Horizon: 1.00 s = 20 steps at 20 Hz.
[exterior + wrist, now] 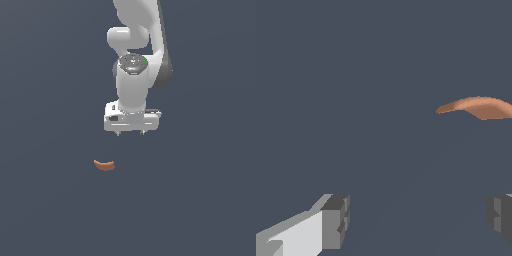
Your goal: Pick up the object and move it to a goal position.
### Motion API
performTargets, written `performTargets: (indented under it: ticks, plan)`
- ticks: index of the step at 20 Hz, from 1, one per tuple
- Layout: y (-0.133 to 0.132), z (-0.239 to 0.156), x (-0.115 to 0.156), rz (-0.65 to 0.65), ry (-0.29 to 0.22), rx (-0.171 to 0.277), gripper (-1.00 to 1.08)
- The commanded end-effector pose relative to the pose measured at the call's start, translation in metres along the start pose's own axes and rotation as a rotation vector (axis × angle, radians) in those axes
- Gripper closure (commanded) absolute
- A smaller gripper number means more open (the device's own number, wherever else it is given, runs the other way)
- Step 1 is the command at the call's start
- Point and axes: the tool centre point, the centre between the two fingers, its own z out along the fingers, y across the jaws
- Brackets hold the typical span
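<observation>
- The small orange-brown crescent-shaped piece (104, 165) is lying on the flat, matte, dark slate-grey bench (45, 200), its two tips curling upward in the exterior view, smooth and banana-like in form.
- From the wrist view, that same curved piece (478, 107) is showing a glossy, rounded back tapering to a thin point at one end, with the other end running off the edge of the picture.
- The white, smooth-shelled robot arm (134, 75) is hanging straight down over the bench, all rounded joints and a blocky wrist housing.
- The tool (130, 133) is pointing downward, its two short fingers spread wide apart and gripping nothing.
- In the wrist view, the grey blocky fingertips (336, 221) are sitting far apart, with only bare bench surface between them.
- The crescent is resting apart from the tool, lower and toward the exterior view's left of it, not touching either finger.
- Nothing is standing between the tool and the piece; the bench around them is reading as one plain, untextured surface.
</observation>
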Motion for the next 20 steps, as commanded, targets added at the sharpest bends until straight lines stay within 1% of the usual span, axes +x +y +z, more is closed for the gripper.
performTargets:
  ticks: [1,10,20]
  plan:
    - [0.0,0.0,0.0,0.0,0.0,0.0,-0.92]
    - [-0.008,-0.011,-0.001,-0.013,0.002,0.018,-0.92]
    - [-0.007,-0.01,0.0,-0.019,0.002,0.017,-0.92]
